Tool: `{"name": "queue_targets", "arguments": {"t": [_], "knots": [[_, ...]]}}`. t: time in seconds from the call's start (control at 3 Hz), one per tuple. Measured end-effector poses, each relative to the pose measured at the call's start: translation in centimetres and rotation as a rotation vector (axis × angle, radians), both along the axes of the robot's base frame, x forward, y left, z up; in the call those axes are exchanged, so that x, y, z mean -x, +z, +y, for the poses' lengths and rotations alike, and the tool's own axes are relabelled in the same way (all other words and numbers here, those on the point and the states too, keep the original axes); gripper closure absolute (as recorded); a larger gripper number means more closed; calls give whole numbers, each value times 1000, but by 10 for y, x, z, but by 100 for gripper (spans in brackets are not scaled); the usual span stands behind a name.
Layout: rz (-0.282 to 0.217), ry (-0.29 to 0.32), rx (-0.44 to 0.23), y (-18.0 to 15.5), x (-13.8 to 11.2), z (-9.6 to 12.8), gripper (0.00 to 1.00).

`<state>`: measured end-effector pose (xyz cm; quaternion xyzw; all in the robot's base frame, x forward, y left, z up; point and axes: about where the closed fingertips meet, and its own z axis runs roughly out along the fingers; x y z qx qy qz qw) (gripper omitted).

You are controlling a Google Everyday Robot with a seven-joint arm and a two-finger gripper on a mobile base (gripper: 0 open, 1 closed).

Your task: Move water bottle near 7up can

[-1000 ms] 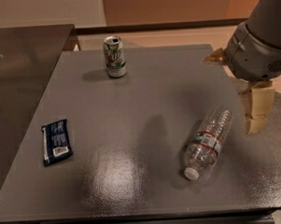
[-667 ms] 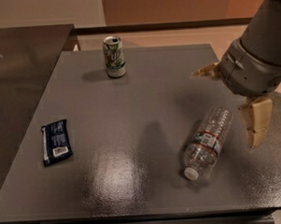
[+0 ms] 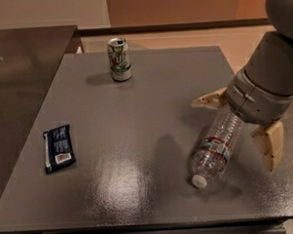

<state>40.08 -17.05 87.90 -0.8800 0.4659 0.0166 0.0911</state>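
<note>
The water bottle [image 3: 215, 147] lies on its side on the grey table [image 3: 136, 114] at the right front, white cap toward the front edge. The 7up can [image 3: 119, 59] stands upright at the back of the table, well apart from the bottle. My gripper [image 3: 242, 129] hangs over the bottle's base end with its fingers spread wide. One tan finger [image 3: 210, 99] is on the far side of the bottle, the other [image 3: 270, 144] on the near right side. Neither finger touches the bottle.
A dark blue snack wrapper [image 3: 58, 147] lies flat near the table's left edge. A dark counter [image 3: 17, 61] adjoins the table at the left. The table's right edge is close beside my arm [image 3: 266, 79].
My arm has moved left and down toward the bottle. The fingers now straddle its base end. The bottle and can have not moved.
</note>
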Motion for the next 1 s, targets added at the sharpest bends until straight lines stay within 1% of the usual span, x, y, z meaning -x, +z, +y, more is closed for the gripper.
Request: {"name": "queue_targets", "arguments": {"t": [0.33, 0.67, 1.0], "knots": [[8, 45, 53, -16, 3, -2, 0], [7, 55, 90, -27, 5, 1, 17], [6, 59, 111, -31, 6, 8, 41]]}}
